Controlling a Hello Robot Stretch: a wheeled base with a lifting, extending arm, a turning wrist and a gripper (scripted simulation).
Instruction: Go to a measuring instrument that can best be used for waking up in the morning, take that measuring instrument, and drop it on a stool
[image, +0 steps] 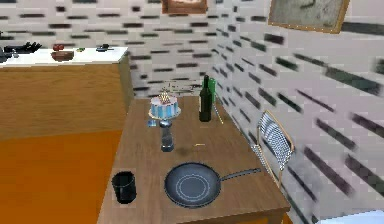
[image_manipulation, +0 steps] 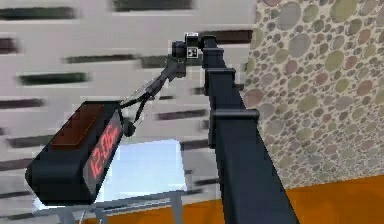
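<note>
In the forward view, far left, a wood counter (image: 60, 90) with a white top. Next, on a wooden table (image: 140, 140), a black mug (image: 123, 186), then a dark frying pan (image: 192, 185), then farther back a green bottle (image: 206, 100). Just beside the table's right edge, a white chair (image: 273, 142); above it, a framed picture (image: 308, 12) on the brick wall. In the arm side view, lower left, a black alarm clock (image_manipulation: 80, 152) with red digits, tilted, hanging held at the gripper (image_manipulation: 126, 118), clear of the pale square seat (image_manipulation: 150, 170) on thin legs behind it. Right of that, the dark arm (image_manipulation: 235, 130), then a pebbled wall (image_manipulation: 320, 90).
</note>
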